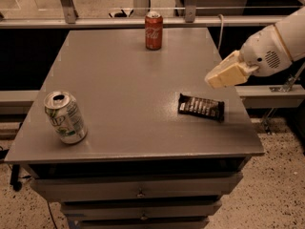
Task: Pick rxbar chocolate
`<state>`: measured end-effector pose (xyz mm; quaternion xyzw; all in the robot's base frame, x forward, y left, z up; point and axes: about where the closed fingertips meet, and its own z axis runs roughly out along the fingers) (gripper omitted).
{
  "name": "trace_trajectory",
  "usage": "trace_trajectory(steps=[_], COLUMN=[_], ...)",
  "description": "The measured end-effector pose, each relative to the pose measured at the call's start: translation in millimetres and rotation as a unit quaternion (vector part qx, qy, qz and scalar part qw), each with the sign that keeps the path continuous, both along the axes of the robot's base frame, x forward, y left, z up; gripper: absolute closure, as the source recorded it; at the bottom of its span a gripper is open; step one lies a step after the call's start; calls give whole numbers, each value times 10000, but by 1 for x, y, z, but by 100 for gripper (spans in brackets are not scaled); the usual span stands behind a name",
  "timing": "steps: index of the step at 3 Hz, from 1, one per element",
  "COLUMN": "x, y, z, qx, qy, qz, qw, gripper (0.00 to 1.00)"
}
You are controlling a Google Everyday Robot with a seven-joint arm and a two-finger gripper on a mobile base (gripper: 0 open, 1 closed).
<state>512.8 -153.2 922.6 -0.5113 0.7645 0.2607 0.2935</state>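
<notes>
Arm: white rounded arm (pixel 281 42) comes in from upper right, angled down-left. At its tip the cream blocky pincer (pixel 220 76) hangs in air at right of view, mid-height, pointing left and slightly down.
</notes>
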Motion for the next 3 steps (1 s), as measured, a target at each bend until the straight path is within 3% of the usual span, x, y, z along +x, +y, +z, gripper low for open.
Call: trace_trajectory(steps=[2, 3], x=[-6, -9], y=[-9, -15], z=[-24, -42], qx=[23, 60], qy=[-262, -184], qz=[78, 5], qw=[9996, 9998], gripper=[15, 0])
